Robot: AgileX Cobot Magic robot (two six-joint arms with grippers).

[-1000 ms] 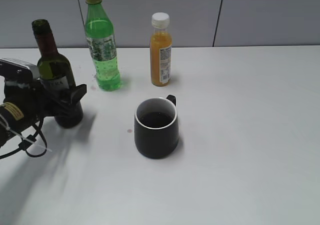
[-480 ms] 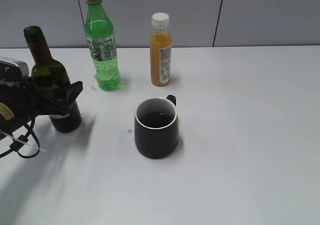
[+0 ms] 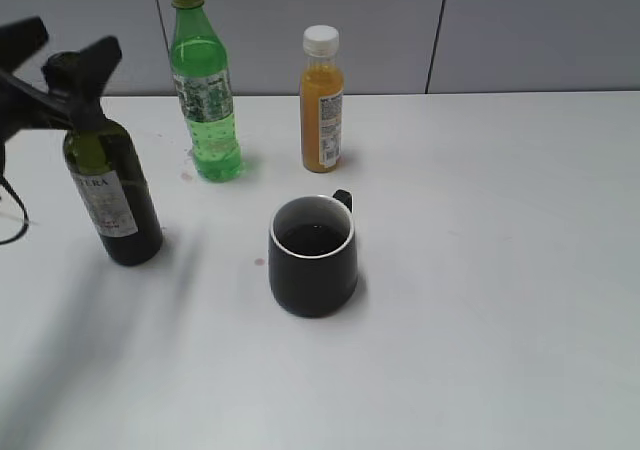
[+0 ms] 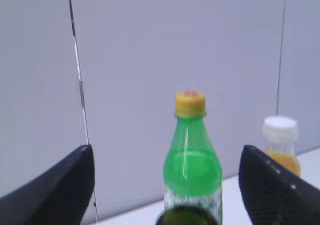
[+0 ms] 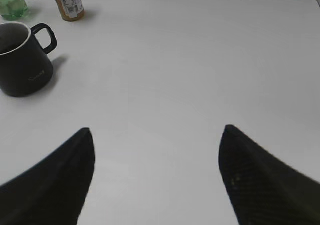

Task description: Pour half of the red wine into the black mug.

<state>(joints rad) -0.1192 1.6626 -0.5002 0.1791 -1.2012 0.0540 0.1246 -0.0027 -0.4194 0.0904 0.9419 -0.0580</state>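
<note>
The dark green wine bottle [image 3: 110, 195] with a white-grey label stands upright on the table at the left. My left gripper [image 3: 70, 42] is open and empty, raised level with the bottle's mouth; its fingers straddle the neck without touching. In the left wrist view only the bottle's rim [image 4: 187, 216] shows at the bottom edge, between the spread jaws of the left gripper [image 4: 166, 157]. The black mug [image 3: 313, 255] sits mid-table with dark liquid inside, handle to the back right; it also shows in the right wrist view [image 5: 22, 59]. My right gripper [image 5: 156, 135] is open and empty above bare table.
A bright green plastic bottle [image 3: 205, 85] with a yellow cap and a small orange juice bottle [image 3: 322, 100] with a white cap stand at the back, behind the mug. A grey panelled wall runs along the table's far edge.
My left gripper has let go of the wine bottle's body and risen to the level of its mouth, jaws open. The bottle now stands free and upright. The mug has not moved.
</note>
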